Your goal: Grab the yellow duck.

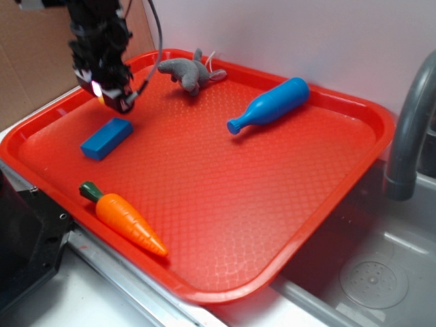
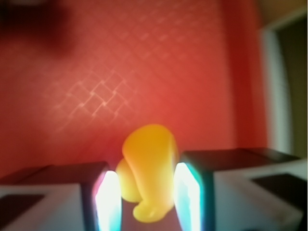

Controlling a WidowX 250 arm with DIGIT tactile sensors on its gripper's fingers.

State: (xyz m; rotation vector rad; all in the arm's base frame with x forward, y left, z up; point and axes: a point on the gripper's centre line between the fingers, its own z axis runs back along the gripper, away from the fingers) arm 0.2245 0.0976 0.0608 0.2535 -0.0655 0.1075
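Yellow duck [image 2: 148,168]: small, glossy, smooth rounded yellow body, seen close in the blurred wrist view; head and beak not made out there. It sits between the two fingers of the hand [image 2: 147,197], whose pale, shiny inner pads [image 2: 109,199] lie against its flanks on both sides. Hand narrowed onto the duck, gripping it. In the exterior view only a small yellow-orange spot [image 1: 101,97] shows at the tip of the black hand [image 1: 109,95], above the far-left part of the tray; whether the duck touches the tray surface cannot be told.

Tray [image 1: 272,204]: red plastic, rectangular with rounded corners and a raised rim, floor embossed with a fine diamond lattice, faintly shiny.

Blue block [image 1: 107,138]: flat rectangular bar, matte, lying just in front of the hand, apart from it.

Toy carrot [image 1: 128,223]: orange, tapered, ridged, dark green stub top; lies near the front-left rim.

Blue bottle [image 1: 268,105]: smooth plastic, pin-shaped, on its side toward the back.

Grey plush animal [image 1: 191,71]: soft, fuzzy, by the rear rim.

Grey faucet [image 1: 409,129] curves up at right, over a metal sink [image 1: 375,279].
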